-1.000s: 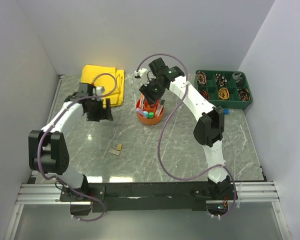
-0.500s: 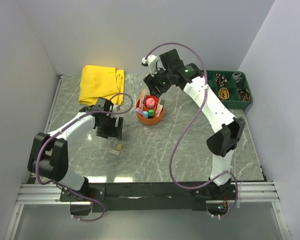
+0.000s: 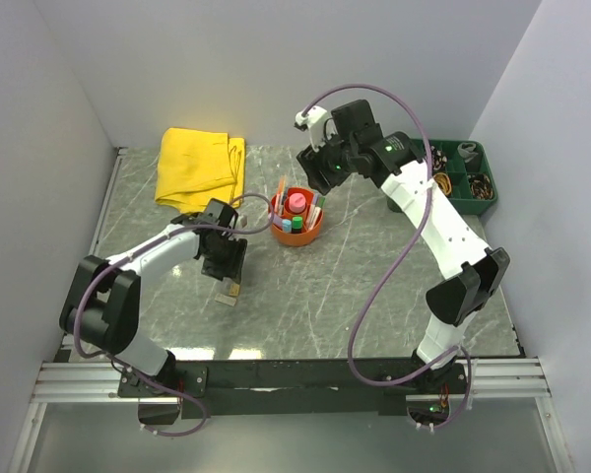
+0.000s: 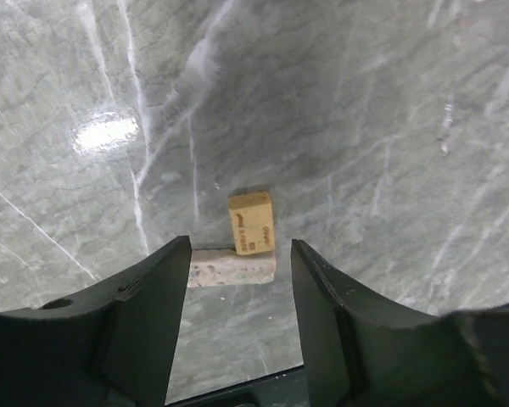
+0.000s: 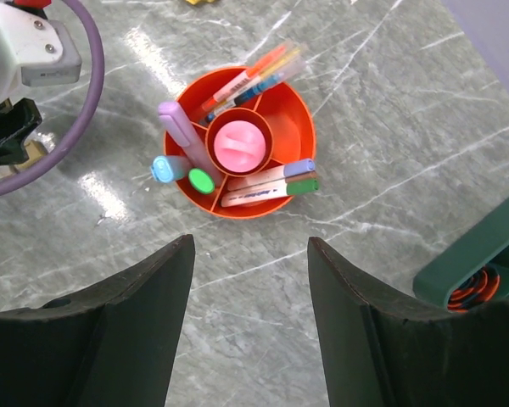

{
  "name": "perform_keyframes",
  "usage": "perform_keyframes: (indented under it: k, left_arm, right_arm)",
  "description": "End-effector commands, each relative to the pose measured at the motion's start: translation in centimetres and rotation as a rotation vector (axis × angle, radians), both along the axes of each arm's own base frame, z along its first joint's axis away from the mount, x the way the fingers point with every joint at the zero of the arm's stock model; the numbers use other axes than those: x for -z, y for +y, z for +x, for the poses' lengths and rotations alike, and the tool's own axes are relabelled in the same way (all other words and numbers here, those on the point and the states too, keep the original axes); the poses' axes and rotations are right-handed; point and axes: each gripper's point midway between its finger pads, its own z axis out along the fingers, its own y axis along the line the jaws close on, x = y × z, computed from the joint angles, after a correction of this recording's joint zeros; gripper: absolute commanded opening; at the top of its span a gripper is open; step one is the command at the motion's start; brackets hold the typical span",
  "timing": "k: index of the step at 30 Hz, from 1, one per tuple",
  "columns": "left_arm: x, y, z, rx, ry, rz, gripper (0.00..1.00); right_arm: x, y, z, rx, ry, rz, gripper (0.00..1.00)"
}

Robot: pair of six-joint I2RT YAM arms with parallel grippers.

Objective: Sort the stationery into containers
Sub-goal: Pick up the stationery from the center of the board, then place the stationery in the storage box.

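Two small eraser blocks lie touching on the marble: a tan one (image 4: 252,222) and a pale speckled one (image 4: 232,266); in the top view they sit together as the erasers (image 3: 229,291). My left gripper (image 4: 240,254) hovers just above them, open, the tan block between its fingertips and untouched. The orange organiser bowl (image 3: 296,218) (image 5: 288,114) holds pens, markers, a lilac stick (image 5: 178,127) and a pink-capped tube (image 5: 239,146) in the central cup. My right gripper (image 5: 250,254) hangs open and empty high above the bowl's near side.
A folded yellow cloth (image 3: 199,166) lies at the back left. A green compartment tray (image 3: 470,183) with coiled bands stands at the back right. White walls close in the table on three sides. A purple cable (image 5: 76,102) loops across the right wrist view.
My left gripper has moved from beside the yellow cloth down over the erasers and narrowed its jaws. The right arm has lifted up and back off the bowl.
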Motion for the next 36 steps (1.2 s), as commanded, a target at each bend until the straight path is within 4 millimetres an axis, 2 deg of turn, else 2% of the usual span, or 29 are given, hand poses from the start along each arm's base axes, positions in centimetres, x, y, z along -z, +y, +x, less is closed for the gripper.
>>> perform_keyframes:
  k: [1,9,13,16,17,20,21,23,24,26,27,29,30,34,36]
  left_arm:
    - [1.0,0.1,0.2,-0.012,0.004,0.032,0.56]
    - [2.5,-0.6,-0.1,0.017,0.041,0.059,0.5]
    - [3.7,-0.6,-0.7,0.022,0.073,0.069,0.47]
    - [3.6,-1.0,-0.8,0.039,0.082,0.05,0.27]
    - [3.3,-1.1,-0.9,0.045,0.087,0.047,0.16]
    - [1.1,-1.9,-0.2,0.105,0.068,0.016,0.01]
    - [-0.9,-3.4,0.8,0.143,0.043,-0.053,0.01]
    - [-3.1,-4.5,1.1,0.247,0.049,-0.093,0.01]
    - [-5.8,-5.5,1.7,0.29,0.045,-0.133,0.01]
    - [-7.6,-6.7,2.1,0.394,0.047,-0.181,0.01]
    - [-9.8,-7.7,3.1,0.425,-0.002,-0.215,0.01]
    - [-12.1,-9.2,4.7,0.483,-0.092,-0.267,0.01]
    - [-14.3,-10.3,6.0,0.504,-0.17,-0.308,0.01]
    - [-20.0,-14.3,11.2,0.55,-0.473,-0.428,0.01]
    - [-21.7,-15.5,12.9,0.536,-0.555,-0.46,0.01]
  right_arm:
    - [-3.4,-1.5,0.6,0.054,-0.084,0.06,0.63]
    - [-5.4,-2.9,1.6,0.1,-0.12,0.098,0.63]
    - [-5.3,-4.0,2.1,0.13,-0.119,0.099,0.63]
    - [-5.6,-4.7,2.4,0.15,-0.13,0.099,0.63]
    - [-5.7,-4.8,2.4,0.152,-0.132,0.098,0.63]
    - [-5.7,-5.6,2.7,0.175,-0.139,0.092,0.63]
    - [-5.7,-5.8,2.8,0.18,-0.142,0.087,0.63]
    - [-5.5,-6.6,3.1,0.202,-0.142,0.08,0.63]
    - [-5.4,-6.7,3.2,0.205,-0.142,0.078,0.63]
    - [-5.1,-7.6,3.5,0.227,-0.137,0.07,0.63]
    - [-5.0,-7.7,3.7,0.232,-0.135,0.069,0.63]
    - [-4.7,-8.5,4.0,0.252,-0.136,0.057,0.62]
    - [-4.6,-8.7,4.2,0.256,-0.136,0.054,0.62]
    - [-4.5,-9.9,4.7,0.288,-0.143,0.043,0.62]
    - [-4.5,-10.4,4.8,0.303,-0.147,0.038,0.62]
